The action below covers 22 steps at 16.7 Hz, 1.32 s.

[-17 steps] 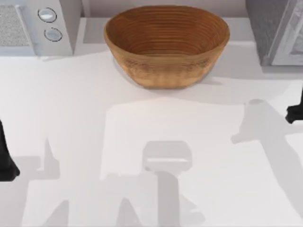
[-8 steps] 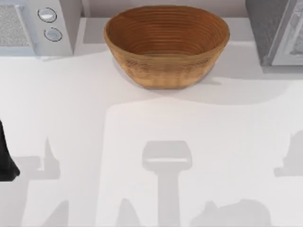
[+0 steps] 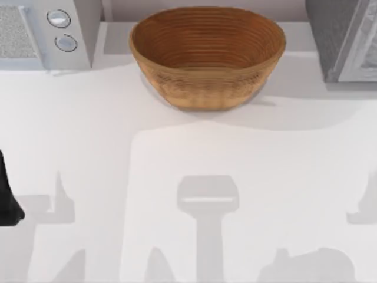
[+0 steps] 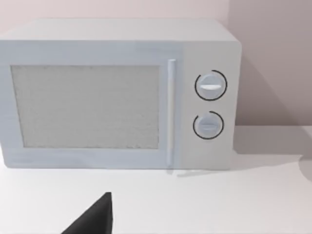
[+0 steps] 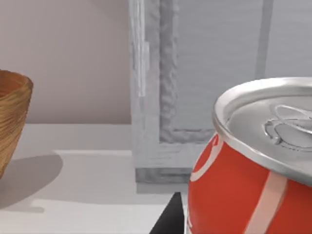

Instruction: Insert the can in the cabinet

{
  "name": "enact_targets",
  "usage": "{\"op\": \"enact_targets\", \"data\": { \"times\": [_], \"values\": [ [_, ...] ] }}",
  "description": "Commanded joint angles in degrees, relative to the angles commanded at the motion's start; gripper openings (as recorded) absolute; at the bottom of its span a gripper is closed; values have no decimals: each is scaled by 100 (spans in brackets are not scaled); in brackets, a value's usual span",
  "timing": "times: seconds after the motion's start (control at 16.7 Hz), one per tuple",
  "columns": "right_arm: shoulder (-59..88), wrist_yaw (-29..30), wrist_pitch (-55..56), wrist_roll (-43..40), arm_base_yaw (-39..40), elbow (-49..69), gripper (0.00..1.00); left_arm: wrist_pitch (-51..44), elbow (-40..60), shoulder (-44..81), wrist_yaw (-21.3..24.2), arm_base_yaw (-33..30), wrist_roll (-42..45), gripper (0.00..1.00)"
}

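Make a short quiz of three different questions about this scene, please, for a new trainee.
1. True or false: the cabinet door is shut.
2. What stands between the microwave and the cabinet at the back of the table? A) a kettle B) a woven basket C) a tray
3. Fill in: in the right wrist view, close to the camera, is a red ____ with a silver top.

Key:
1. True; the framed panel sits flush.
2. B
3. can; the left arm is parked at the table's left edge.
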Motion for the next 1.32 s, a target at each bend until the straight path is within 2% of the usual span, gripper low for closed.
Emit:
{"op": "enact_targets", "data": {
  "times": [0.3,1.32],
  "values": [
    [380,53,-117,-12,57,499,0,0,0,0,0,0,0,100],
    [3736,573,-1206,41,484,4859,0,0,0,0,0,0,0,100]
  ]
}}
